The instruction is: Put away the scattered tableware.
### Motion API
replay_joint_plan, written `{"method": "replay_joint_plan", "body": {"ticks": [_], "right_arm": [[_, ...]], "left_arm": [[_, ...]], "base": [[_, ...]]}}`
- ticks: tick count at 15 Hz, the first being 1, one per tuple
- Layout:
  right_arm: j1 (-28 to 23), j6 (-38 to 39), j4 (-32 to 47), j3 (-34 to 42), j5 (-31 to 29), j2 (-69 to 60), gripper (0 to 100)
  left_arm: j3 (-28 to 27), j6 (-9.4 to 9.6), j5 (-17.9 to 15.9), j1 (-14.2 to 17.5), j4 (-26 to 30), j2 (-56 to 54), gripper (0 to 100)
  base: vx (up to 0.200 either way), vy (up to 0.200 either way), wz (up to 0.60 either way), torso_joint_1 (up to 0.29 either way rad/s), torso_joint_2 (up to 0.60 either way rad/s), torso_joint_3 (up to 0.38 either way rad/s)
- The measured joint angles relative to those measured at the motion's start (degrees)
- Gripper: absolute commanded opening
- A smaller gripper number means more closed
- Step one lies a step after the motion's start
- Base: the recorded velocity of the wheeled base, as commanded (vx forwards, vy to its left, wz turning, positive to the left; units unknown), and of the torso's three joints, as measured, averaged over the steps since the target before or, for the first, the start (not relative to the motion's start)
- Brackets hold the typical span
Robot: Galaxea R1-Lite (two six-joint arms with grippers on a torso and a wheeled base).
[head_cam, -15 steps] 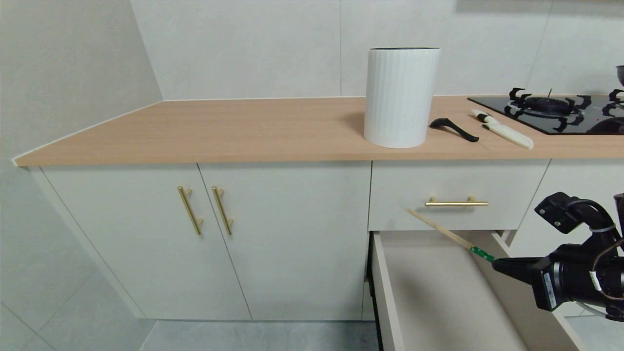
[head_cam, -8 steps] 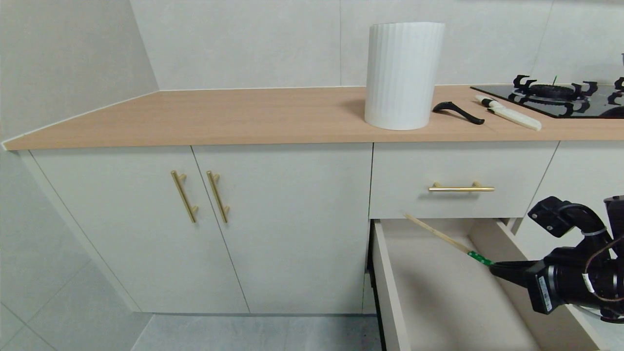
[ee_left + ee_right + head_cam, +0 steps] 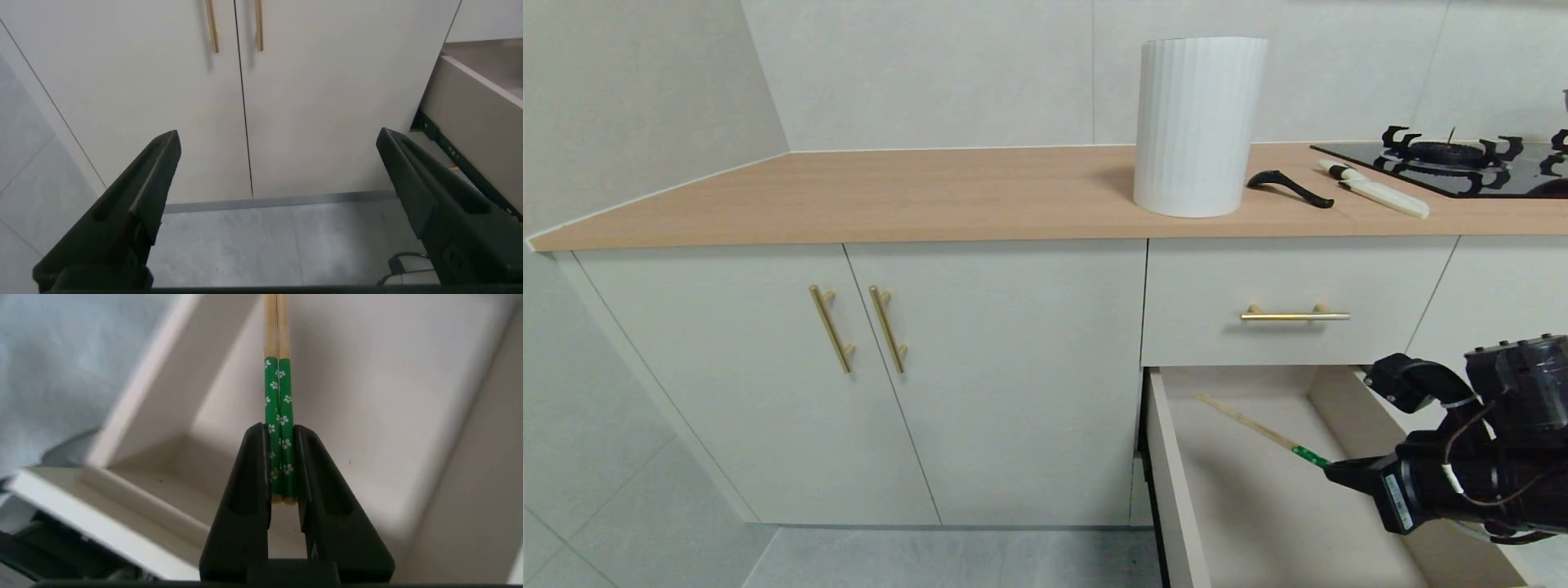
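Note:
My right gripper (image 3: pixel 1331 468) is shut on a pair of wooden chopsticks (image 3: pixel 1254 426) with green patterned ends, holding them low inside the open drawer (image 3: pixel 1168 482) under the counter. The right wrist view has the chopsticks (image 3: pixel 276 425) clamped between the black fingers (image 3: pixel 245 482), pointing into the pale drawer. My left gripper (image 3: pixel 278 212) is open, down by the floor in front of the cabinet doors, holding nothing. On the counter lie a black-handled utensil (image 3: pixel 1289 189) and a white knife (image 3: pixel 1376 195), to the right of a tall white ribbed container (image 3: pixel 1196 126).
A gas hob (image 3: pixel 1454 163) sits at the counter's right end. Above the open drawer is a shut drawer with a gold handle (image 3: pixel 1294 314). Two cabinet doors with gold handles (image 3: pixel 858 327) stand to the left. Grey floor tiles lie below.
The head camera dropped lower between the first two frames. Since then my right gripper has moved down with the chopsticks, lowering them into the open drawer.

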Motion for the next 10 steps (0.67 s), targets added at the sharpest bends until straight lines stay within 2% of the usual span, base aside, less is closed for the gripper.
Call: {"method": "replay_joint_plan", "body": {"ticks": [3,7,9,10], "right_arm": [[0.66,2.41,-2.61,-0.87,-2.46,7.74,0],[4.88,17.37,-4.50,-6.38,-6.67,18.08,0],[6.31,20.33,-10.05,-8.47,-10.96,23.76,0],[6.72,21.67,-15.66,-9.08,-12.85,26.95,0]], "left_arm": [[0.00,0.00,0.00,0.00,0.00,0.00,100],[0.00,0.02,0.00,0.00,-0.02,0.00,100],[0.00,0.02,0.02,0.00,0.00,0.00,100],[0.00,0.02,0.00,0.00,0.00,0.00,100]], "base": [[0.000,0.000,0.00,0.000,0.00,0.000],[0.000,0.000,0.00,0.000,0.00,0.000],[0.000,0.000,0.00,0.000,0.00,0.000],[0.000,0.000,0.00,0.000,0.00,0.000]]}}
